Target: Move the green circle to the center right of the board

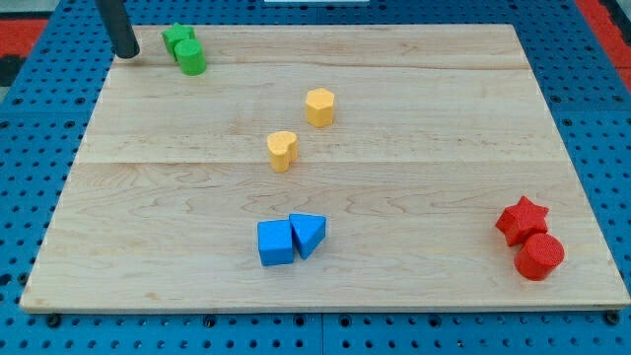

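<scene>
My tip [126, 54]: lower end of a dark rod coming down from the view's top, set at the top-left corner of the desk [444, 118], right at the edge of the wood. A plain rod end, neither wide nor narrow, holding nothing and touching no block.

Green block [177, 37]: near my tip, to its right and slightly toward the view's top. Shape hard to make out. Touching the green circle.

Green circle [191, 58]: near my tip, to its right at about the same height in the view, with a clear gap between. Upright, pressed against the lower right side of the green block, in the desk's top-left part.

Blue square [275, 243]: well apart from my tip, far toward the view's bottom and to the right. Touching the blue triangle.

Yellow heart [282, 150]: right of my tip and lower, about mid-desk.

Blue triangle [308, 235]: just right of the blue square, against it.

Yellow hexagon [319, 106]: right of my tip, a little lower. Up and right of the yellow heart, apart from it.

Red star [521, 219]: far right of my tip and well below, near the desk's right edge.

Red circle [539, 255]: farthest from my tip, touching the red star's lower right.
</scene>
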Tool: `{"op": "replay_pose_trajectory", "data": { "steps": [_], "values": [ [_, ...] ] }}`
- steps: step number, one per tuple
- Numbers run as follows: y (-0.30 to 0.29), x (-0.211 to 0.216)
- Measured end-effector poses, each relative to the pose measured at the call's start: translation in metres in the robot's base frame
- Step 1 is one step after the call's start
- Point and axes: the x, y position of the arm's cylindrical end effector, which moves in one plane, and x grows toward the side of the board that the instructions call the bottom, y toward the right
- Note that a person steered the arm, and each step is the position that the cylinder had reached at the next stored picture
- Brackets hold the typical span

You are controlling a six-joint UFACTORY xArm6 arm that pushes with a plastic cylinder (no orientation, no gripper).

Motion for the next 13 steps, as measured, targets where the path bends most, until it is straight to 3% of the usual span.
{"op": "replay_pose_trajectory", "data": {
  "steps": [1, 3, 4, 6, 7, 9, 10, 11, 12, 13],
  "values": [
    [0.012, -0.02],
    [0.078, 0.032],
    [0.126, 0.033],
    [0.122, -0.012],
    [0.175, -0.001],
    [0.365, 0.093],
    [0.368, 0.1],
    [0.315, 0.095],
    [0.32, 0.133],
    [0.36, 0.142]
  ]
}}
